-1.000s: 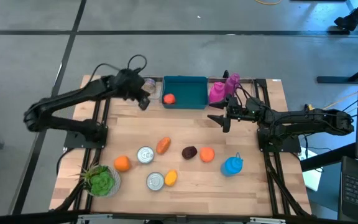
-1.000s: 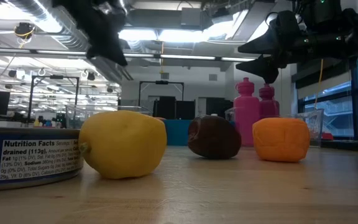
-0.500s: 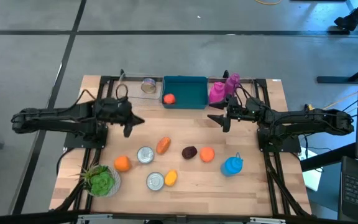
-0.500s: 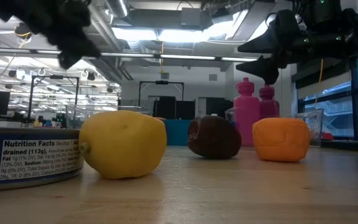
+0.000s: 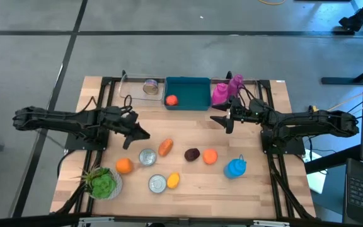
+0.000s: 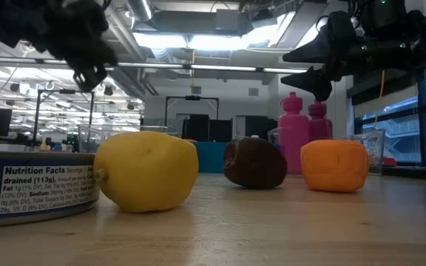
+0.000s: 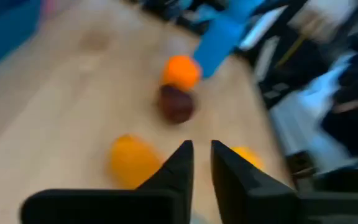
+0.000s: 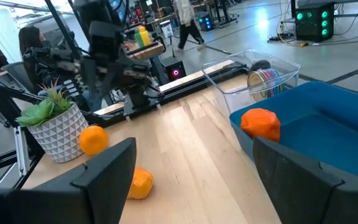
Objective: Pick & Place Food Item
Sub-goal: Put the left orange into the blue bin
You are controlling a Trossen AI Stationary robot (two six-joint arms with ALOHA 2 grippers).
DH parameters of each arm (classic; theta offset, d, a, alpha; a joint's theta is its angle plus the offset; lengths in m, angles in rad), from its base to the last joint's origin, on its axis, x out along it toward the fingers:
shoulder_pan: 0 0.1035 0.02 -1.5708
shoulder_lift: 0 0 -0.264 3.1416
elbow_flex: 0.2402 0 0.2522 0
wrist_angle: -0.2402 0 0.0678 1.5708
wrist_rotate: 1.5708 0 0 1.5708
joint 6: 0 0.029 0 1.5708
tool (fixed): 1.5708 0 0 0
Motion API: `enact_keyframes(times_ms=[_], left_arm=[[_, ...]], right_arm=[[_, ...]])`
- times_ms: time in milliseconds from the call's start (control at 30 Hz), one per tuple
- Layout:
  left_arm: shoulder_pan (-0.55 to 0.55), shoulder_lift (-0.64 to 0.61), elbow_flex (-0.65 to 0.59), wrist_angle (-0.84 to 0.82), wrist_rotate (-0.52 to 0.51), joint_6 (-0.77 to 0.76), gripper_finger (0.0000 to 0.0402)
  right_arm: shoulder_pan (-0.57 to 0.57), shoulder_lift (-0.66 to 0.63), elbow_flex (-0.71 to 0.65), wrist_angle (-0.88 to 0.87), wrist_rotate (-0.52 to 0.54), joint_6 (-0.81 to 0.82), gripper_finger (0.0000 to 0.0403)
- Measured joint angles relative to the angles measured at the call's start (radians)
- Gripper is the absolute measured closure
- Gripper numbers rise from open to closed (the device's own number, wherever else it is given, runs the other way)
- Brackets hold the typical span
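An orange-red food piece (image 5: 171, 99) lies inside the blue bin (image 5: 197, 104) at the far edge. On the wood lie an oblong orange piece (image 5: 165, 147), a dark plum (image 5: 192, 154), an orange (image 5: 210, 156), a second orange (image 5: 124, 165) and a lemon (image 5: 173, 180). My left gripper (image 5: 140, 134) hovers left of the oblong piece and holds nothing. In its wrist view its fingers (image 7: 202, 163) stand a narrow gap apart. My right gripper (image 5: 222, 121) hangs wide open and empty in front of the bin's right end.
Two tins (image 5: 147, 157) (image 5: 157, 183) stand among the fruit. A blue bottle (image 5: 235, 167) is at the near right, pink bottles (image 5: 222, 92) right of the bin, a clear box (image 5: 145, 86) left of it, and a potted plant (image 5: 103, 183) at the near left.
My left gripper has come away from the clear box at the far edge, swung toward the near edge and sunk lower. It has tipped from pointing steeply down to nearly level. It now points toward the fruit in the middle. My right arm has kept still.
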Motion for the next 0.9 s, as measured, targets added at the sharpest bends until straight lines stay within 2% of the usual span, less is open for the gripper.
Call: enact_keyframes(times_ms=[133,267,367,467,533,733,800,900], left_arm=[[-0.040,-0.003,0.002,0.052,0.055,-0.134,0.0303],[-0.088,-0.001,0.030,0.003,0.074,-0.195,0.0252],[-0.130,0.000,0.064,-0.012,0.095,-0.170,0.0219],[-0.171,0.000,0.128,-0.067,0.110,-0.074,0.0198],[-0.209,0.000,0.187,-0.182,0.064,-0.009,0.0194],[-0.350,0.040,0.364,-0.677,-0.247,0.096,0.0196],[-0.391,0.065,0.401,-0.776,-0.302,0.075,0.0195],[-0.444,0.100,0.417,-0.843,-0.313,-0.001,0.0194]], right_arm=[[0.000,0.000,0.000,0.000,0.000,0.001,0.0085],[0.000,0.000,0.000,0.000,0.000,-0.003,0.0085],[0.000,0.000,0.000,0.000,0.000,-0.006,0.0085],[0.000,0.000,0.000,0.002,0.000,-0.006,0.0085],[0.000,0.000,0.000,0.011,0.000,-0.006,0.0085],[0.034,0.000,0.000,0.067,0.007,-0.001,0.0085],[0.055,0.000,0.000,0.077,0.039,-0.001,0.0085],[0.083,0.000,0.000,0.090,0.092,0.013,0.0085]])
